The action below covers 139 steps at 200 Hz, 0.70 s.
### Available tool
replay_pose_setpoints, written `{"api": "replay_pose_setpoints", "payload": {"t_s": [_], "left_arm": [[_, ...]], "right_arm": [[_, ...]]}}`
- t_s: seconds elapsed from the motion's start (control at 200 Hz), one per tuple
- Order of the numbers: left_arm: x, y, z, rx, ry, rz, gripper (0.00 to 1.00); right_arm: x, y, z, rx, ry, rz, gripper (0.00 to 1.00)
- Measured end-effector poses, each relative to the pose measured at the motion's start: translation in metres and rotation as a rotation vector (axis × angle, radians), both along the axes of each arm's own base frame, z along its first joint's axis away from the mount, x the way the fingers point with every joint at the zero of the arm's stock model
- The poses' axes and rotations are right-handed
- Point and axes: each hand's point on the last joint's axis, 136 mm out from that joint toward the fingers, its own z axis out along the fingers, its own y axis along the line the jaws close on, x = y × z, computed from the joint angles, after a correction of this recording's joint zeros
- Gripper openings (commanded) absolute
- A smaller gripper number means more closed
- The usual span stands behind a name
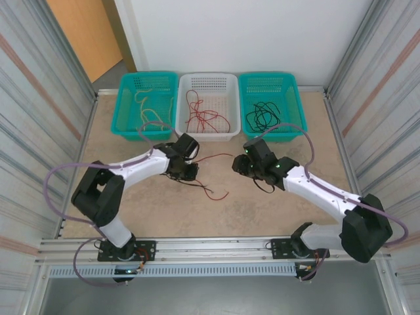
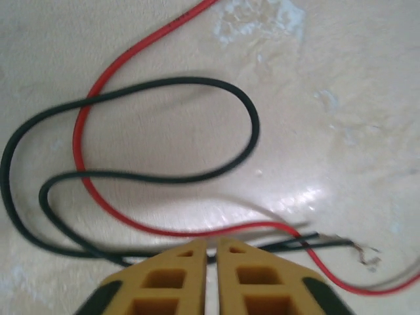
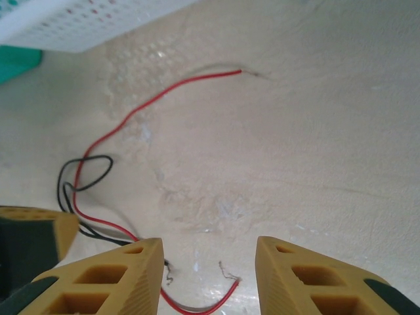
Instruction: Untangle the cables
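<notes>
Red cable (image 2: 77, 131) and black cable (image 2: 253, 131) lie crossed on the table (image 1: 144, 210) in the middle of the top view, between the two grippers. The black one makes two loops and the red threads through them. In the left wrist view the red cable is cut off by the upper and right edges, and the bare wire ends at lower right are blurred. A short stretch of the black cable runs behind the fingertips at the bottom centre. From above, the left gripper (image 1: 189, 172) covers part of the tangle.

Its fingers are drawn to a thin slit right over the black cable. Whether they pinch it I cannot tell. The right gripper (image 3: 209, 252) stands well open and holds nothing, with one loose red end on the table between its fingers.

Bare table lies below the tangle toward the near rail. Along the upper edge sit a left teal basket (image 1: 147, 75) with cream cables (image 1: 147, 105), a white basket (image 1: 209, 76) with red ones, and a right teal basket (image 1: 266, 75) with black ones. Ribbed walls close both sides.
</notes>
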Motion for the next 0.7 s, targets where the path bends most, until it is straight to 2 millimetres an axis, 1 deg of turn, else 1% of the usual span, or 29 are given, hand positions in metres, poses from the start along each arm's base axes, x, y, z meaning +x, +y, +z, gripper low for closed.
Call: {"api": "replay_pose_setpoints", "payload": {"t_s": [0.1, 0.175, 0.261, 0.411, 0.546, 0.697], "left_arm": [[-0.003, 0.000, 0.015, -0.027, -0.026, 0.008, 0.36], [-0.003, 0.000, 0.024, -0.041, -0.042, 0.015, 0.38], [-0.004, 0.000, 0.025, -0.043, -0.039, 0.023, 0.40], [-0.008, -0.004, 0.021, -0.074, -0.003, 0.049, 0.42], [-0.013, -0.009, 0.008, -0.116, 0.050, 0.097, 0.48], [-0.017, -0.011, -0.005, -0.137, 0.099, 0.160, 0.49]], "right_arm": [[-0.005, 0.008, -0.010, -0.015, 0.028, 0.027, 0.40], [-0.008, 0.014, -0.013, -0.023, 0.037, 0.048, 0.40], [-0.008, 0.022, -0.011, -0.021, 0.035, 0.066, 0.40], [-0.008, 0.029, -0.005, -0.012, 0.022, 0.078, 0.40], [-0.008, 0.029, -0.005, -0.012, 0.023, 0.078, 0.40], [-0.008, 0.029, -0.005, -0.014, 0.025, 0.078, 0.40]]}}
